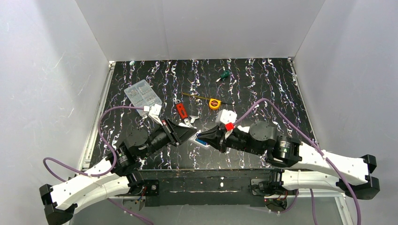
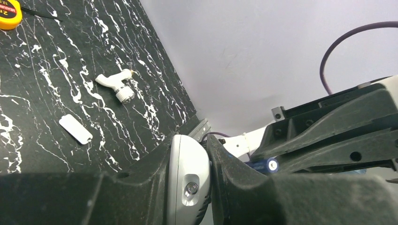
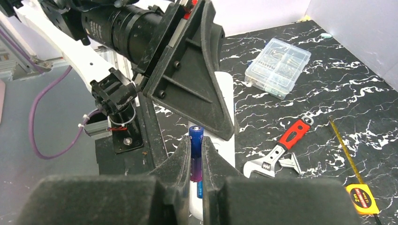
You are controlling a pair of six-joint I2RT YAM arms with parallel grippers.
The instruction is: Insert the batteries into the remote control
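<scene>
**Top view:** left jaws and right jaws meet tip to tip above the near tabletop (image 1: 263, 89), partly masking their loads. A wrench (image 1: 181, 111), tape measure (image 1: 214, 103), screwdriver (image 1: 224, 75) and parts box (image 1: 142, 93) lie behind.

**Left wrist:** left jaws clenched on the remote (image 2: 187, 180). A fitting (image 2: 117, 85) and a white plate (image 2: 75, 129) lie apart.

**Right wrist:** right jaws grasp a battery (image 3: 195, 140), its tip protruding, just beside the remote, which the left jaws partly cover.
</scene>
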